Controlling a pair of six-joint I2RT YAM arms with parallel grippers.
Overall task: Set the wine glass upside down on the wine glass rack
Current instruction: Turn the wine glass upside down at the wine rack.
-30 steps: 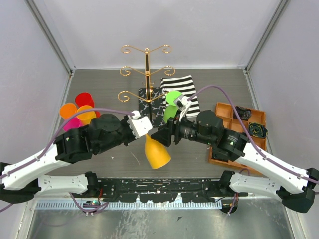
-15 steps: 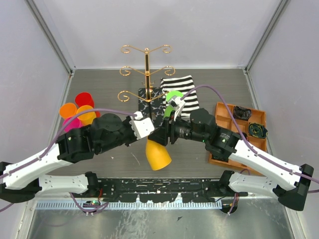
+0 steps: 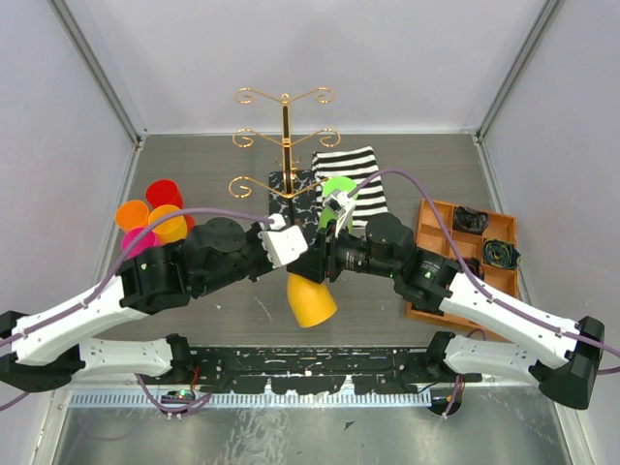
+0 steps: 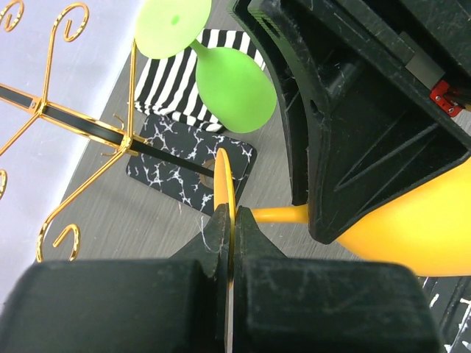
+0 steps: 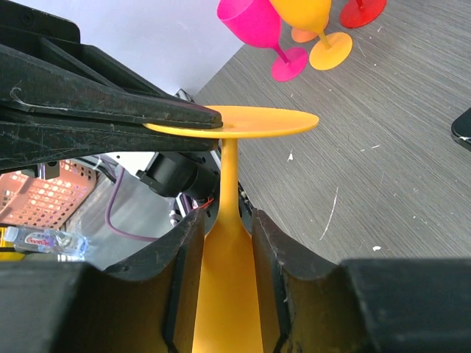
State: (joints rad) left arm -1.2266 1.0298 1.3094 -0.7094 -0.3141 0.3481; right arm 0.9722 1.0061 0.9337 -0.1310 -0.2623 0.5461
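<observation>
The orange wine glass [image 3: 310,300] hangs in the air between both arms, bowl toward the near edge. My left gripper [image 3: 296,256] [image 4: 232,215] is shut on the rim of its flat foot [image 4: 224,173] [image 5: 246,121]. My right gripper [image 3: 316,265] [image 5: 227,229] straddles the top of the bowl just below the stem [image 5: 229,180], with both fingers against it. The wine glass rack [image 3: 285,126] [image 4: 81,125] stands behind on its black veined base [image 3: 295,192] [image 4: 184,165], a green wine glass hanging on one of its arms.
A green wine glass [image 3: 336,194] [image 4: 232,88] hangs upside down above the striped cloth [image 3: 360,167] on the right of the rack. Several coloured glasses [image 3: 150,218] [image 5: 283,33] stand at the left. An orange tray [image 3: 438,215] of parts sits at the right.
My right arm has moved left onto the orange glass and its fingers have narrowed around the bowl. The left gripper has kept its hold on the foot, shifting slightly right.
</observation>
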